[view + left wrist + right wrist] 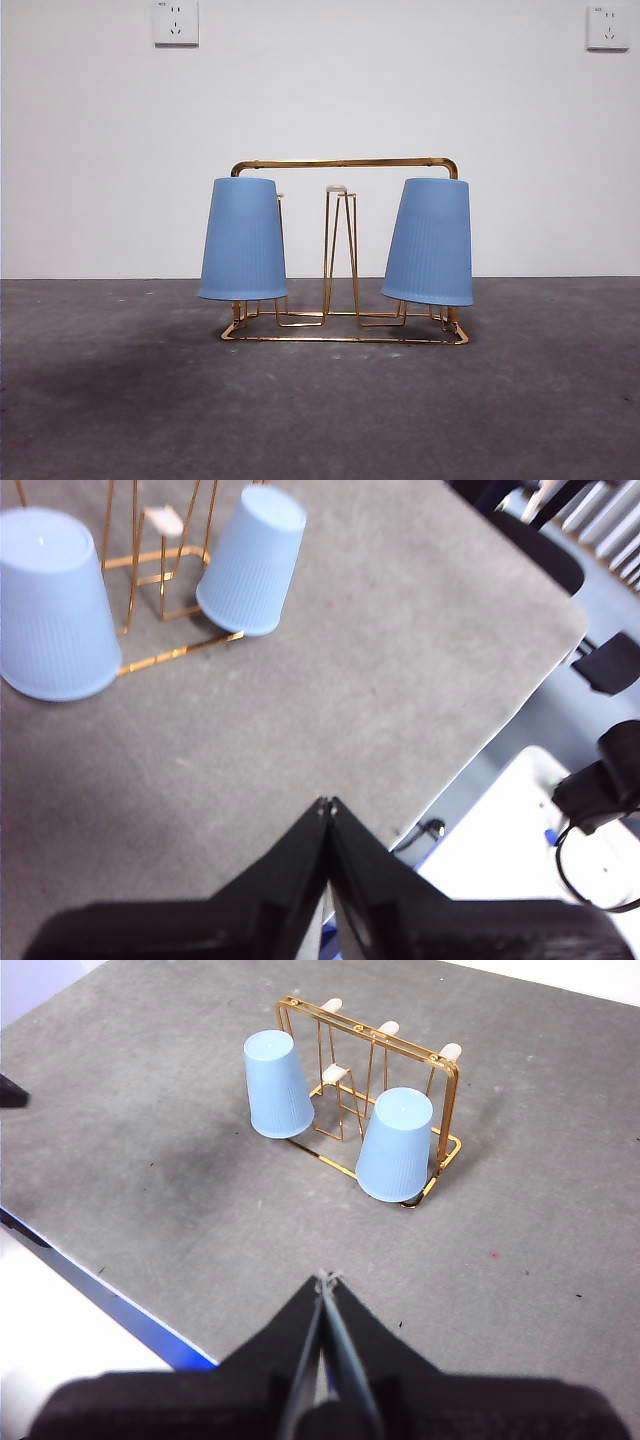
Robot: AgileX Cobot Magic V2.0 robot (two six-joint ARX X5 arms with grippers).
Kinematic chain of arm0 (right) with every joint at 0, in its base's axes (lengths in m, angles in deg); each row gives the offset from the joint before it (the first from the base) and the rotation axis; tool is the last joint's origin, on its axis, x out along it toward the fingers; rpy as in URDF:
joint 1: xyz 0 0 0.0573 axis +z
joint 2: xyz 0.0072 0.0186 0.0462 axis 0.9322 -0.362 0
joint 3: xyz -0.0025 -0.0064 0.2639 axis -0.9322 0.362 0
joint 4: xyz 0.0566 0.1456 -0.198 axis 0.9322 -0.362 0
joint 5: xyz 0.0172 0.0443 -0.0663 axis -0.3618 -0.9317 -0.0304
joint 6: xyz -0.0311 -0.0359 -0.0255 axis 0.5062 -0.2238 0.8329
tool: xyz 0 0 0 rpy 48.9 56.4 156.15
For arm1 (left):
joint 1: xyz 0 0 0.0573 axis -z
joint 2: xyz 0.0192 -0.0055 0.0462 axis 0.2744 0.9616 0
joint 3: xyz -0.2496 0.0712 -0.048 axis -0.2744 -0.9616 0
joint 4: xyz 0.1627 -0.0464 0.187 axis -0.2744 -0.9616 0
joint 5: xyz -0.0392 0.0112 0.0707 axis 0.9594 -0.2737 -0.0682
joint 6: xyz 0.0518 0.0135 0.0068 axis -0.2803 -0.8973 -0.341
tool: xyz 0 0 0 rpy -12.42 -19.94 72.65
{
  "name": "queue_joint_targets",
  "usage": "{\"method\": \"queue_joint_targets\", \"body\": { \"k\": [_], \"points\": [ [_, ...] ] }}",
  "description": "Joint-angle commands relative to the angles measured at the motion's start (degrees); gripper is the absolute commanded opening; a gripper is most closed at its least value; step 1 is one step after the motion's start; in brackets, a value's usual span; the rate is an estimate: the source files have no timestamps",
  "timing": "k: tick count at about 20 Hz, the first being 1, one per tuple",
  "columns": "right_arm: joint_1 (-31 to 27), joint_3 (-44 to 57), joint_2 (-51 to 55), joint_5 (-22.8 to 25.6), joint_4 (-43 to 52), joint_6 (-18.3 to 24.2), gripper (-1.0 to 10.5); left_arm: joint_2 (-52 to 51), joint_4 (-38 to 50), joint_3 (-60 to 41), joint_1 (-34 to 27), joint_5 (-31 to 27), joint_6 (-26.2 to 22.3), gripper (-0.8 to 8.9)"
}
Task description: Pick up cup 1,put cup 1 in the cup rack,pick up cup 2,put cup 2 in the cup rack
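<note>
In the front view we see the gold wire cup rack [345, 260] standing on the grey speckled tabletop [320, 420], its arched handle across the top. Two ribbed pale-blue plastic cups hang mouth-down on its outer prongs: cup 1 [243, 240] at 9 o'clock of the centre prong, nearly upright, cup 2 [430, 242] at 3 o'clock, tilted. Neither arm shows here. Behind is a white wall with two sockets [176, 22].

In the left wrist view, the left pincer [327, 805] is closed on nothing, well apart from the rack, which lies ahead of its tips and off to one side.

In the right wrist view, the right pincer [326, 1278] is likewise closed and empty, the rack straight ahead, its long axis running slantwise across our line. We judge both placings done; no further reach seems needed.
</note>
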Motion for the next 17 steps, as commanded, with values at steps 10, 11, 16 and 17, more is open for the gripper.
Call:
{"method": "queue_joint_targets", "body": {
  "k": [10,11,16,17],
  "points": [
    [0.0,-0.1,-0.1,0.0,-1.3,-0.6,0.0,-4.7,28.3,-0.4,-14.8,-2.1,-31.4,-0.04],
    [0.0,-0.1,-0.1,0.0,-1.2,-0.6,0.0,-6.1,30.2,-0.4,-19.7,1.5,-33.6,-0.04],
    [0.0,-0.1,-0.1,0.0,-1.3,-0.6,0.0,-11.5,29.7,-0.5,-37.4,4.8,-38.3,-0.04],
    [0.0,-0.1,-0.1,0.0,-1.2,-0.6,0.0,-12.5,27.8,-0.5,-39.5,4.8,-39.3,-0.04]
  ]
}}
